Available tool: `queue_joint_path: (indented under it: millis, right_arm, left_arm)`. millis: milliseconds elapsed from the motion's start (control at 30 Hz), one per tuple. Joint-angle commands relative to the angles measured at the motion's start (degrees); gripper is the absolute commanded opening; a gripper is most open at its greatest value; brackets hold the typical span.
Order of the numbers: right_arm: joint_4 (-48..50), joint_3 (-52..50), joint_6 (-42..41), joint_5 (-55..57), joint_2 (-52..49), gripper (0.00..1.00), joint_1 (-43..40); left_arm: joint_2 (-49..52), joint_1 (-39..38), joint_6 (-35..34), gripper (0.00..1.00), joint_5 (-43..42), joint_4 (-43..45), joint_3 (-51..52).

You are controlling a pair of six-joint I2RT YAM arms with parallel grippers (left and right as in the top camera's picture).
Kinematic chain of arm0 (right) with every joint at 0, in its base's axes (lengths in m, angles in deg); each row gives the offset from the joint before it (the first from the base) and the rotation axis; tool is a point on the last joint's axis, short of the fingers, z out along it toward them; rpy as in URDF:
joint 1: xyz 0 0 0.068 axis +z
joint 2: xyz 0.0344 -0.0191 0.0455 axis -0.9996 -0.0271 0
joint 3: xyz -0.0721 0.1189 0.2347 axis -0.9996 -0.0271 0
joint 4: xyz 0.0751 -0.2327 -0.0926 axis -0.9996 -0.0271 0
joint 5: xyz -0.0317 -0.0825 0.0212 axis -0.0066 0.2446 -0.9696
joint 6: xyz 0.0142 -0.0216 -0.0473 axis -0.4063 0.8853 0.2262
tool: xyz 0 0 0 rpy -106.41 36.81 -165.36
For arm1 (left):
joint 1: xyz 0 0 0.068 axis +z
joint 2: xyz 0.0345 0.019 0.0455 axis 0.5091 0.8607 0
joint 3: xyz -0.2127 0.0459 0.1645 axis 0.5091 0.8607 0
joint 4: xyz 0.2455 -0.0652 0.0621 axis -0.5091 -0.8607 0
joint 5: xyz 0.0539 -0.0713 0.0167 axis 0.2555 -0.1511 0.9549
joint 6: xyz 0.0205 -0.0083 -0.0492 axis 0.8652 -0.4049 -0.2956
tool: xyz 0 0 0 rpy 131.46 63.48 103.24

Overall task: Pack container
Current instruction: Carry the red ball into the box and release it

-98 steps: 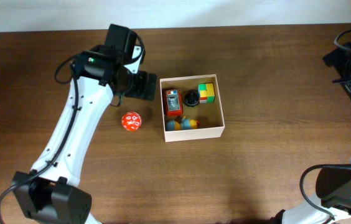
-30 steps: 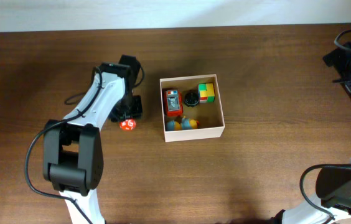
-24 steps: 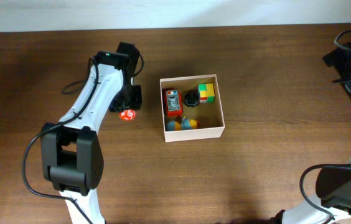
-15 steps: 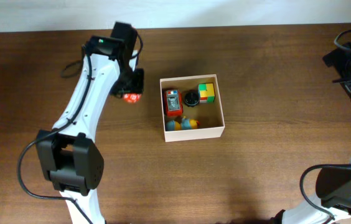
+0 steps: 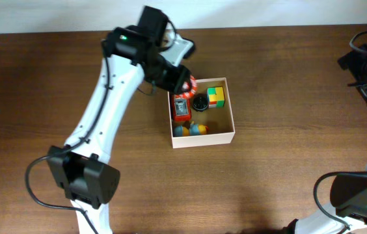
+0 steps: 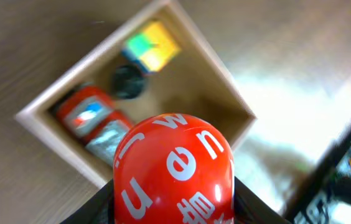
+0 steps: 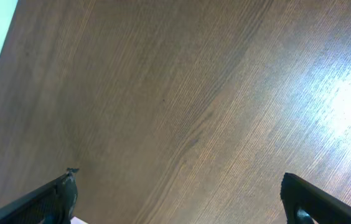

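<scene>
**Red ball is off the table and over the box**

Half a second back the red ball [image 6: 174, 168] was already in my left gripper, left of the container [image 5: 203, 140]; now my left gripper [image 5: 183, 83] hangs it above the box's far left corner as the overhead shows it, jaws clamped on its sides; the wrist view looks down past the ball onto the tan floor. The container sits mid-table, holding a red toy [image 5: 181, 107], a black disc [image 5: 200, 102], a coloured cube [image 5: 216, 96] and two blue-yellow balls [image 5: 193, 129]; bare floor shows in its right half. I judge the carry nearly done: move further in, lower, let go. My right gripper [image 7: 178, 190] sits at the far right edge, jaws spread wide, holding nothing.
</scene>
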Motion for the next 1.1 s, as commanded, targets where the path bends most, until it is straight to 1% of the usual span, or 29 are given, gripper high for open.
queue_joint_path:
  millis: [0, 100, 300, 700, 867, 900, 967, 1000, 1033, 1067]
  right_arm:
    - [0.0, 0.13, -0.46, 0.11, -0.2, 0.99, -0.24]
    - [0.0, 0.13, -0.46, 0.11, -0.2, 0.99, -0.24]
    - [0.0, 0.13, -0.46, 0.11, -0.2, 0.99, -0.24]
    - [0.0, 0.13, -0.46, 0.11, -0.2, 0.99, -0.24]
    - [0.0, 0.13, -0.48, 0.11, -0.2, 0.99, -0.24]
    - [0.0, 0.13, -0.46, 0.11, -0.2, 0.99, -0.24]
    - [0.0, 0.13, -0.46, 0.11, -0.2, 0.99, -0.24]
    - [0.0, 0.13, -0.46, 0.11, -0.2, 0.99, -0.24]
    - [0.0, 0.13, -0.46, 0.11, -0.2, 0.99, -0.24]
    - [0.0, 0.13, -0.46, 0.11, -0.2, 0.99, -0.24]
  left_arm:
    - [0.04, -3.82, 8.26, 0.32, -4.0, -0.52, -1.2]
    - [0.04, -6.64, 10.86, 0.32, -2.86, -0.46, -1.2]
    - [0.96, -10.14, 11.06, 0.32, 1.81, 0.98, -1.2]
    - [10.45, -10.97, 11.02, 0.32, 1.79, 2.58, -1.18]
    - [11.41, -10.97, 11.04, 0.33, 1.81, 2.51, -1.18]
    - [11.41, -10.97, 11.04, 0.36, 1.81, 2.51, -1.18]
    - [11.41, -10.97, 11.04, 0.51, 1.81, 2.54, -1.18]
    - [11.41, -10.97, 11.02, 0.62, 1.81, 2.54, -1.18]
    - [11.41, -10.97, 11.04, 0.7, 1.81, 2.54, -1.18]
    - [11.41, -10.97, 11.04, 0.73, 1.81, 2.54, -1.18]
